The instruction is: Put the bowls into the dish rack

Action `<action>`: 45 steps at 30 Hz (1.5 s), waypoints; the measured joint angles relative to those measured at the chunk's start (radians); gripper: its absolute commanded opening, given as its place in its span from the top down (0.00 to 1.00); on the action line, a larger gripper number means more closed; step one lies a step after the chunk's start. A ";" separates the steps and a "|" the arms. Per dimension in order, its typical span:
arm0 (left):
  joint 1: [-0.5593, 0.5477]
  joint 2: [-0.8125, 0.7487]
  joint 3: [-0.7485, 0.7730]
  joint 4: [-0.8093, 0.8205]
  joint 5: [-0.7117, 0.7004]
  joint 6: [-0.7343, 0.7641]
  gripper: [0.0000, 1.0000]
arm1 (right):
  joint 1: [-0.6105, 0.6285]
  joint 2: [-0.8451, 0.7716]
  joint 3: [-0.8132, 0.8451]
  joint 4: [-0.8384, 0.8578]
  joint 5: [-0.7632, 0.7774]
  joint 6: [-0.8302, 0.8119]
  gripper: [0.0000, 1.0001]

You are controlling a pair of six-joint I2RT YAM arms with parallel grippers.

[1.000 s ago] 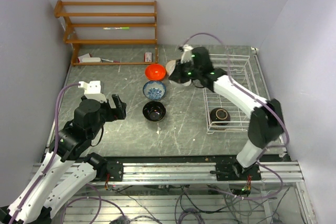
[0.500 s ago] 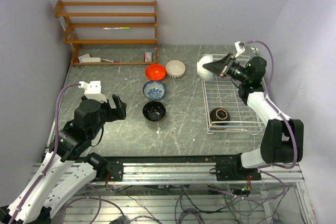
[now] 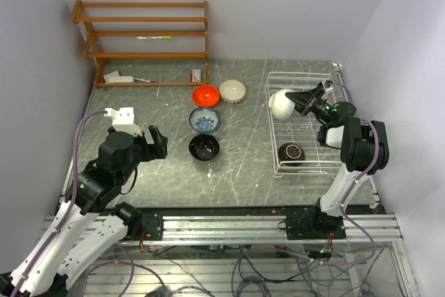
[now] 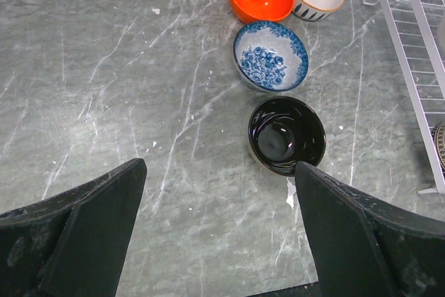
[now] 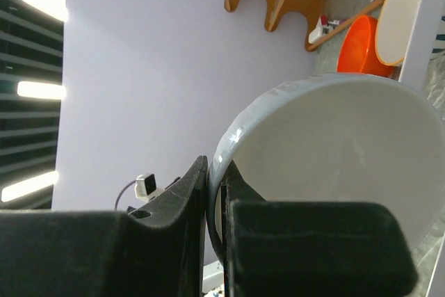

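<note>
My right gripper (image 3: 297, 101) is shut on the rim of the white bowl (image 3: 281, 104), holding it on edge over the back half of the white wire dish rack (image 3: 322, 124). In the right wrist view the fingers pinch the white bowl's (image 5: 334, 151) rim at my right gripper (image 5: 217, 172). A brown bowl (image 3: 291, 152) sits in the rack's near end. On the table stand the orange bowl (image 3: 206, 94), cream bowl (image 3: 233, 91), blue-and-white bowl (image 3: 204, 119) and black bowl (image 3: 204, 147). My left gripper (image 4: 219, 172) is open just short of the black bowl (image 4: 286, 134).
A brown wooden shelf unit (image 3: 142, 33) stands at the back left with small items on its lowest board. A small box (image 3: 197, 74) lies near the orange bowl. Walls close in on both sides, and the rack sits close to the right wall.
The right arm swung right from beside the cream bowl, carrying the white bowl to the rack and then lower over it. The left arm has not moved.
</note>
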 measured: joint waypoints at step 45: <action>-0.004 0.007 0.000 -0.009 -0.004 0.000 0.01 | -0.072 0.118 -0.014 -0.048 0.084 -0.186 1.00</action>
